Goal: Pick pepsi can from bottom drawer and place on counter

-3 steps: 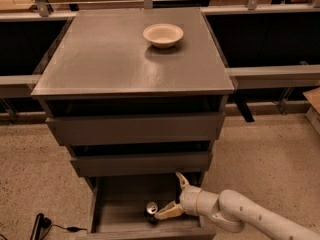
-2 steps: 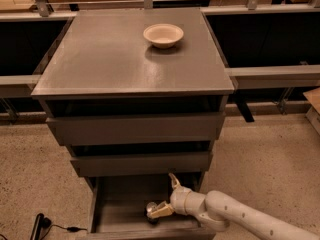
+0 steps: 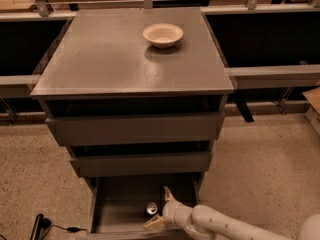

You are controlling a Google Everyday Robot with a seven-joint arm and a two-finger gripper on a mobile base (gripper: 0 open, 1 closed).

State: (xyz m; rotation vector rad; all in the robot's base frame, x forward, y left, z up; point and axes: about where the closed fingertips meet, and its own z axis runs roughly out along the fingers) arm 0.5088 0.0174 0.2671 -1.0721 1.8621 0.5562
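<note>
Down in the bottom drawer, which is pulled open at floor level, sits the pepsi can, near the middle, towards the front, silver top showing. Tool is right on it: fingers spread apart, one behind the can and one in front, straddling it. Not clamped, as far as I can see.

Handling, my guess: thin alu shell, light if empty, heftier if full, smooth & slippery, dents if squeezed hard. Best hold is prob mid-body, across the round wall, pads opposite each other, firm but not crushing.

Can looks upright, so long axis approx vertical, lid pointing at the ceiling. It wants keeping that way on the lift, up past the two upper drawers to the bench, away from the cream bowl near the back.
</note>
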